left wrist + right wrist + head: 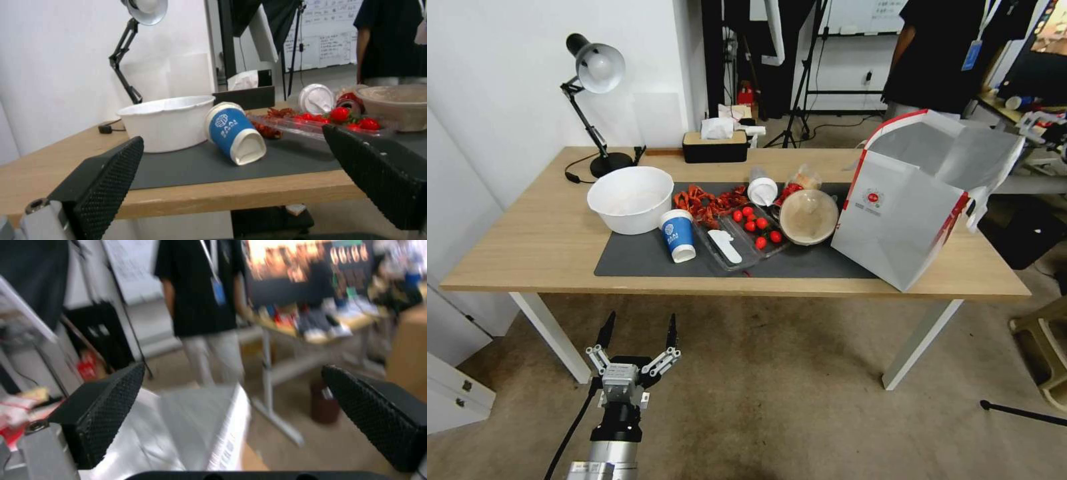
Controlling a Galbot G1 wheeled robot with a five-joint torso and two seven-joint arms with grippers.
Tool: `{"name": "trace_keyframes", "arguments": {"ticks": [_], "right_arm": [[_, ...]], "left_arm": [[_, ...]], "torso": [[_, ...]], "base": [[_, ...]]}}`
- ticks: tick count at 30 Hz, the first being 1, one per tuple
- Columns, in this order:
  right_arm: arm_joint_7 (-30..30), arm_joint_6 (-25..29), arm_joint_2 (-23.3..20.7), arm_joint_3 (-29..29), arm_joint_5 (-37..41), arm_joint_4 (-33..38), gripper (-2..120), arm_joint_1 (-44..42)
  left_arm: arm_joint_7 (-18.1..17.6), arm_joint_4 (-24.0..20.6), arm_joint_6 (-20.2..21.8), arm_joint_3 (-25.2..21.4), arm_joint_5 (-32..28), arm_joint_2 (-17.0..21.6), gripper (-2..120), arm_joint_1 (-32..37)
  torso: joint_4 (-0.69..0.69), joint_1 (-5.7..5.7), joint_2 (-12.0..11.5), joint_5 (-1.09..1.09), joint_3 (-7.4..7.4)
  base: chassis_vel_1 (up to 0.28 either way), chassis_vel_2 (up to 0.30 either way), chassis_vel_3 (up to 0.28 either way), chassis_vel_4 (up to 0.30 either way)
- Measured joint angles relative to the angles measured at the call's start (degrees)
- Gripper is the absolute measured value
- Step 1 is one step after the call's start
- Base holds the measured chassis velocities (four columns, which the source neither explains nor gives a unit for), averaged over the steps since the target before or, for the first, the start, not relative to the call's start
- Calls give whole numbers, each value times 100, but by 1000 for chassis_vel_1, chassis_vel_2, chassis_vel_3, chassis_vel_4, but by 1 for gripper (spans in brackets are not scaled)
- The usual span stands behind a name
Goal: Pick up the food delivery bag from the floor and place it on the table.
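Placement looks done to us: the food delivery bag (904,213) stands on the worktop (540,240), at its right end. We see the left pincer (637,331) spread wide and empty below the front edge, and the right pincer (231,420) gaping empty above the bag's foil mouth. Next we'd judge only a clear retreat is needed.

Premises: office or lab. Evidence: whiteboard (864,15) at 12 o'clock, tripod stands (804,87) beside it, desk lamp (594,73) at 10 o'clock, stained concrete floor.
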Motion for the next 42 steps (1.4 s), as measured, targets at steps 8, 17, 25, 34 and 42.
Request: {"name": "trace_keyframes", "arguments": {"ticks": [8,17,25,34,42], "right_arm": [[-1098,955,287,-199,-1498,1092,100,-887],[-2458,2108,595,-167,-3203,1716,100,-1985],[-3073,3069,1448,90,-4956,1861,100,-4013],[-2992,3742,2429,341,-6130,1842,100,-5813],[-2815,4218,3132,140,-6759,1627,100,-6474]], "left_arm": [[-94,-236,110,-76,-257,-77,100,-28],[-135,-330,35,-134,-357,-126,100,21],[-127,-342,-65,-146,-411,-239,100,53],[-42,-301,-52,-138,-487,-185,100,34],[-29,-230,-27,-131,-504,-108,100,-20]], "torso": [[2,0,0,0,0],[2,0,0,-3,0],[1,0,0,0,0],[0,-1,0,-1,0],[1,-1,0,0,0]], "base": [[0,0,0,0],[0,0,0,0],[0,0,0,0],[0,0,0,0],[0,0,0,0]]}}
